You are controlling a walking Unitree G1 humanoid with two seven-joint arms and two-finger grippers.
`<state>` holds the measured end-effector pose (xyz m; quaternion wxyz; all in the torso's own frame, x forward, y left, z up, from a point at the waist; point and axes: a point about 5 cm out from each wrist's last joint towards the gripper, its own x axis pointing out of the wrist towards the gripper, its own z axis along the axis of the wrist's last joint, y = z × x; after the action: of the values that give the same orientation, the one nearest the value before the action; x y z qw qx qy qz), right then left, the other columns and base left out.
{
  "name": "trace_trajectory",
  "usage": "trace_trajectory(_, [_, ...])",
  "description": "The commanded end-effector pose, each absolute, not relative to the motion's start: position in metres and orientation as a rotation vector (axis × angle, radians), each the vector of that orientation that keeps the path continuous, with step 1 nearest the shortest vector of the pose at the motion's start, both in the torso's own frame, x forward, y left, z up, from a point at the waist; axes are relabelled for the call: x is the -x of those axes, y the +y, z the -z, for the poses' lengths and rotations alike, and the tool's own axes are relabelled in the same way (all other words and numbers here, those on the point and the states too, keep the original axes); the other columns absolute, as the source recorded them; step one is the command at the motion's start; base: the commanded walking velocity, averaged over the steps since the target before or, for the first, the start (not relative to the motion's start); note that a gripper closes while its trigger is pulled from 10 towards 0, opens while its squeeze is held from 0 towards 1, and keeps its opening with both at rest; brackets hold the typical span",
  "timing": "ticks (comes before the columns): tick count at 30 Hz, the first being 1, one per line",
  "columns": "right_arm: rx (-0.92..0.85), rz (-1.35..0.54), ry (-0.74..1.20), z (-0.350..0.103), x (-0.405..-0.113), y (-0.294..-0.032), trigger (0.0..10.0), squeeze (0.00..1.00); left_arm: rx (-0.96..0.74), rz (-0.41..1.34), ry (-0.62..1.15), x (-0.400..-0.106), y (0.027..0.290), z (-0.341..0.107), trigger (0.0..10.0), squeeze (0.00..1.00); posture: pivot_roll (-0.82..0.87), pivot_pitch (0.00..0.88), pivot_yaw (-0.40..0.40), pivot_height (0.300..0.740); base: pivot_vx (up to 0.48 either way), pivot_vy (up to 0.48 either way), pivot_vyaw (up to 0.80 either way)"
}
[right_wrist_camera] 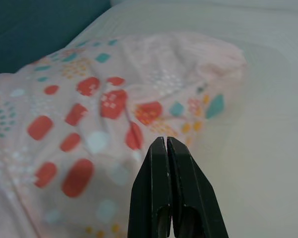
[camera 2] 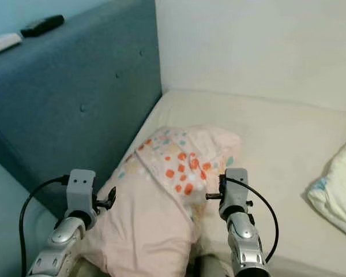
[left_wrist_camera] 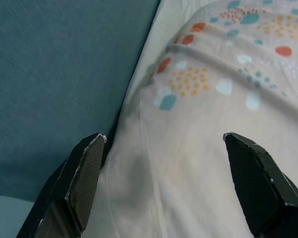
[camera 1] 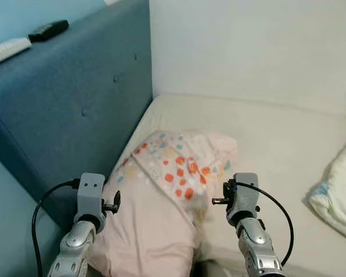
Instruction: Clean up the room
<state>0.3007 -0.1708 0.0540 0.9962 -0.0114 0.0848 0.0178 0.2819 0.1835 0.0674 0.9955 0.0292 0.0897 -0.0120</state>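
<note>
Pink spotted blanket [camera 1: 161, 196] lay bunched on bed [camera 1: 277, 144] against blue headboard [camera 1: 75, 104]. Left gripper [left_wrist_camera: 164, 163] spread wide over it, likely ready to grasp; right gripper [right_wrist_camera: 166, 163] pressed together, empty.

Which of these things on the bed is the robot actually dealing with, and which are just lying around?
Part of the job:
pink patterned blanket
left gripper, fingers spread over the blanket
right gripper, fingers closed, above the blanket

Just lying about:
black remote and white remote on the blue headboard
white pillow on the mattress
</note>
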Motion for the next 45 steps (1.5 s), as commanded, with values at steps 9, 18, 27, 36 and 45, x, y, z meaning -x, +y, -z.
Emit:
trace_trajectory(9, [-0.017, -0.014, 0.214, -0.043, -0.29, -0.174, 10.0, 0.0, -0.079, 0.029, 0.187, -0.277, 0.186, -0.059, 10.0, 0.0, -0.06, 0.056, -0.018, 0.68, 0.0, 0.0, 0.0])
trace_trajectory(18, [-0.04, -0.037, 0.206, -0.044, -0.285, -0.171, 10.0, 0.0, -0.082, 0.044, 0.177, -0.279, 0.187, -0.06, 10.0, 0.0, -0.06, 0.062, -0.016, 0.7, 0.0, 0.0, 0.0])
trace_trajectory(27, [-0.042, -0.034, 0.203, -0.044, -0.284, -0.172, 10.0, 0.0, -0.112, 0.084, 0.173, -0.281, 0.184, -0.06, 10.0, 0.0, -0.06, 0.06, -0.008, 0.73, 0.0, 0.0, 0.0])
trace_trajectory(36, [-0.072, -0.024, 0.228, -0.038, -0.278, -0.169, 10.0, 0.0, -0.129, 0.145, 0.209, -0.28, 0.181, -0.052, 10.0, 0.0, -0.06, 0.064, 0.001, 0.74, 0.0, 0.0, 0.0])
trace_trajectory(45, [-0.069, 0.017, 0.241, -0.034, -0.273, -0.172, 10.0, 0.0, -0.135, 0.148, 0.204, -0.279, 0.181, -0.051, 10.0, 0.0, -0.07, 0.066, 0.003, 0.74, 0.0, 0.0, 0.0])
